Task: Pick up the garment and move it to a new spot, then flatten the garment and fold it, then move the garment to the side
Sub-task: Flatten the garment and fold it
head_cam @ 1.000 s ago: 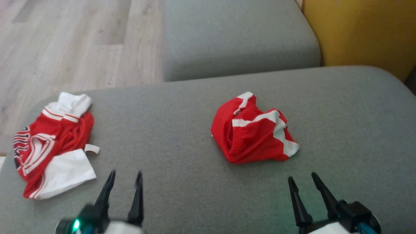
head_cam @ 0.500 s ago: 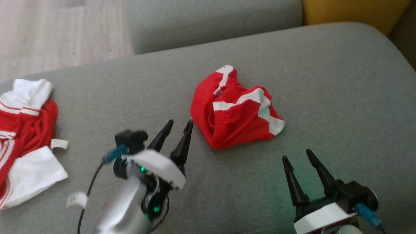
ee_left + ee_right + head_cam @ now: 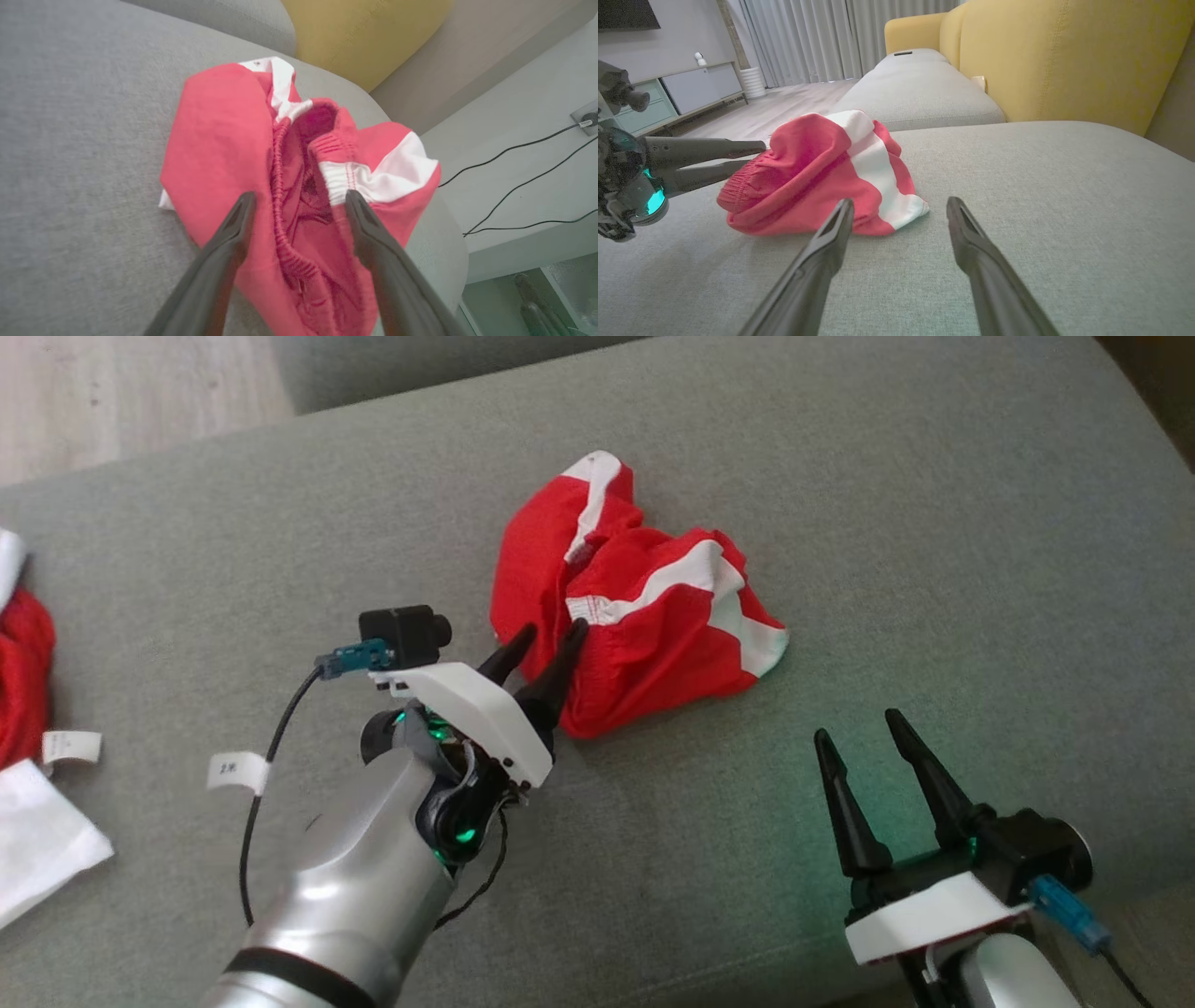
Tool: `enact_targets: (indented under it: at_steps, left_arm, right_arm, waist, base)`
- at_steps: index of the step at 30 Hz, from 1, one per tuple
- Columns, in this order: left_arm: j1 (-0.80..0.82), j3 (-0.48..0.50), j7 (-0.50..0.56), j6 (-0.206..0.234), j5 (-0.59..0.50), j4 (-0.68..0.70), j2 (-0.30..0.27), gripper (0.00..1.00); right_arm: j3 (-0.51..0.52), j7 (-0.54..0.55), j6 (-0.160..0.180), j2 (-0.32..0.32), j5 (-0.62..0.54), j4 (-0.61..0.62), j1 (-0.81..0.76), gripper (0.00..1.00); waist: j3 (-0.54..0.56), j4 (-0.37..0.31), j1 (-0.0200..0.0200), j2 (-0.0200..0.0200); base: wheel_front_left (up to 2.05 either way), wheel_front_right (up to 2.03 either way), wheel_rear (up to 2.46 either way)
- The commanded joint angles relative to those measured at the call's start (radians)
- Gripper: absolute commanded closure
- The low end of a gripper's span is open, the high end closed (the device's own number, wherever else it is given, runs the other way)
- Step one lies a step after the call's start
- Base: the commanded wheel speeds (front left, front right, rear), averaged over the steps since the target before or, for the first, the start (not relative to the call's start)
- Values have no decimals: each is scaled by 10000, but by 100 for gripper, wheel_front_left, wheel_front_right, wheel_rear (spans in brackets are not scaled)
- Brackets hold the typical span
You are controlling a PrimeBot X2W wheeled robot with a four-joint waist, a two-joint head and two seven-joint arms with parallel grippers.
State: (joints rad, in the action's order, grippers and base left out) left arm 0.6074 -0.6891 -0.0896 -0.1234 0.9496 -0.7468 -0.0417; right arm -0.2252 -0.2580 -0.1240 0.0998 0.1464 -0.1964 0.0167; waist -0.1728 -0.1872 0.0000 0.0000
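The garment is a crumpled red piece with white bands, lying mid-cushion on the grey sofa. My left gripper is open with its fingertips at the garment's near left edge. In the left wrist view the garment shows its gathered elastic waistband running between the open fingers of that gripper. My right gripper is open and holds nothing, to the right of and nearer than the garment. From the right wrist, the garment lies ahead and to the left of the right gripper, with the left gripper coming in from the left.
A second red and white garment lies at the cushion's left edge. Wooden floor is beyond the sofa's far left. Another grey cushion and a yellow backrest stand behind. The left arm's cable hangs beside it.
The head camera has shifted down and to the right. My left arm has reached forward and right until its open fingers meet the garment's edge. The right gripper has barely moved.
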Motion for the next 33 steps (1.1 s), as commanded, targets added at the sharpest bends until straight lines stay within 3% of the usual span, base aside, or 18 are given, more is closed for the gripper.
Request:
enact_targets:
  at_steps: [1, 14, 25, 33]
  left_arm:
    - [648, 132, -44, -48, 147, 160, -86, 0]
    - [1106, -815, -95, -70, 1046, 20, -86, 0]
    - [1557, -1337, -942, 22, 510, -108, -282, 0]
    - [1394, -1552, -546, 308, 476, 73, -331, 0]
  right_arm:
    - [-172, -38, -67, 10, -62, 326, 331, 0]
    - [-142, -38, -67, -139, -55, 267, 333, 0]
    - [-58, -38, -67, -189, -58, 266, 276, 0]
    - [-5, -38, -67, -267, -59, 309, 336, 0]
  waist:
    - [-134, -116, 0, 0]
    - [-199, -331, 0, 0]
    - [-167, -400, 0, 0]
    - [-357, -390, 0, 0]
  base:
    - [0, 0, 0]
    - [0, 0, 0]
    - [0, 0, 0]
    - [0, 0, 0]
